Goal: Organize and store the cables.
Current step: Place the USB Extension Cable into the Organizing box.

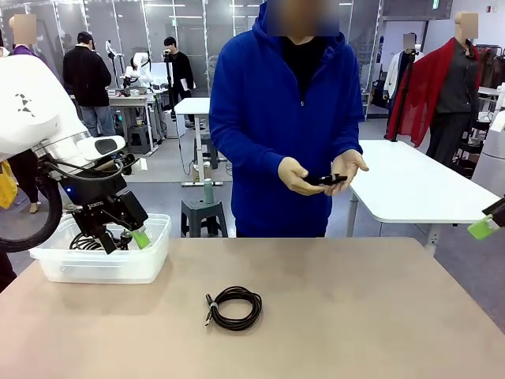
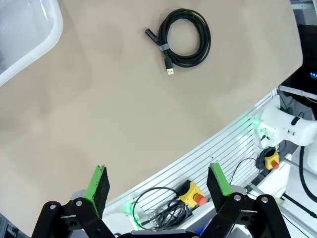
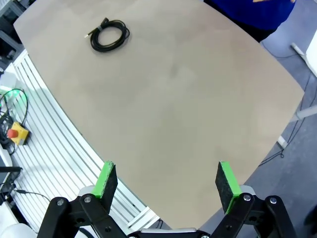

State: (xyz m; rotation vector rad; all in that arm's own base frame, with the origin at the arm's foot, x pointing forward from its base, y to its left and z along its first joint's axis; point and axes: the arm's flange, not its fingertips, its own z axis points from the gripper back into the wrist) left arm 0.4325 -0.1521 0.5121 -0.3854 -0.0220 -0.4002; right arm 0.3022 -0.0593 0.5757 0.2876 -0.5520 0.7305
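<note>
One coiled black cable [image 1: 234, 307] with a slim connector lies near the middle of the table, and it is also the cable [image 2: 183, 37] in the left wrist view and the cable [image 3: 109, 35] in the right wrist view. A dark cable coil [image 1: 82, 242] rests inside the clear bin [image 1: 150, 264] at the left. The person in a blue hoodie holds a small black object [image 1: 326, 179] in both hands; I cannot tell what it is. My left gripper [image 1: 124, 241] hangs open over the table's near edge with nothing in it [image 2: 158, 182]. My right gripper [image 3: 166, 179] is open and empty above the table's right side.
One green pad [image 1: 483, 227] of the right gripper pokes in at the right edge. The bin's corner [image 2: 29, 39] stands left of the table cable. A white table [image 1: 410, 185] and a stool [image 1: 205, 213] stand behind. A red emergency button [image 2: 198, 198] sits below the table edge.
</note>
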